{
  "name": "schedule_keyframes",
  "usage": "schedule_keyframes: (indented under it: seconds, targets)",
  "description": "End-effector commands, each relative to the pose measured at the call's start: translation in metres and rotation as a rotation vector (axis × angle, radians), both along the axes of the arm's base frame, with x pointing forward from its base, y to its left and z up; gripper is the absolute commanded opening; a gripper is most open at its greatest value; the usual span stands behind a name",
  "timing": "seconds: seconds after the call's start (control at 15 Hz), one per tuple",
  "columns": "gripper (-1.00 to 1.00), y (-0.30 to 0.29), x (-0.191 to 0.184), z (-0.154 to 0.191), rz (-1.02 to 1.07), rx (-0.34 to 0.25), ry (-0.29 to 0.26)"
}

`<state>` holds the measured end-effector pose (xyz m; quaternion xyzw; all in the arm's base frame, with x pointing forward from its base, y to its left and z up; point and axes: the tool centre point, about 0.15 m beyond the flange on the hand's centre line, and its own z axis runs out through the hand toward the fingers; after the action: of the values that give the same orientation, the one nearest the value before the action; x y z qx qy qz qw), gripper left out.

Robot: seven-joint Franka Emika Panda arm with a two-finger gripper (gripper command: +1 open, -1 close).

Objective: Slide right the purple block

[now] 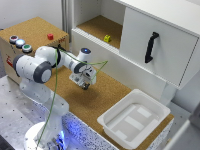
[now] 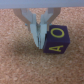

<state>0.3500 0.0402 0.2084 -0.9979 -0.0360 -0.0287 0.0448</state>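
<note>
The purple block [image 2: 55,41] carries yellow markings that can be read in the wrist view: a letter A on the face toward the camera, and a yellow ring like an O on its upper face. No other writing is legible; a small red mark on the side of the cork-topped box [image 1: 31,31] in the exterior view is too blurred to read. That box bears a small red block [image 1: 50,36] and three round buttons, one red-centred [image 1: 13,39], one pale blue [image 1: 20,43] and one green [image 1: 26,48]. In the wrist view the claw [image 2: 39,44] points down at the cork worktop [image 2: 17,62] with its two metal fingers [image 2: 33,31] brought together to a narrow tip, clamped on nothing. The purple block lies on the worktop just beside that tip, with one of its side faces against or very nearly against the fingers; whether they truly touch cannot be told. In the exterior view the claw [image 1: 86,83] hangs low over the middle of the worktop [image 1: 107,95], and the block is hidden beneath it. A white bin [image 1: 134,119] sits toward the exterior view's right, well apart from the claw, and a small yellow block [image 1: 107,38] lies on the shelf [image 1: 95,26] behind, beside a white drawer front with a black handle [image 1: 151,47].
</note>
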Motion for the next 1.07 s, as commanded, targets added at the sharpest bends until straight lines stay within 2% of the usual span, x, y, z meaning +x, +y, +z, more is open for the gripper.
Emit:
schedule_keyframes:
  seconds: [0.0, 1.0]
  targets:
    - [-1.00, -0.037, 0.003, -0.008, 0.016, -0.003, -0.005]
    - [-1.00, -0.109, 0.006, -0.007, -0.062, -0.060, 0.003]
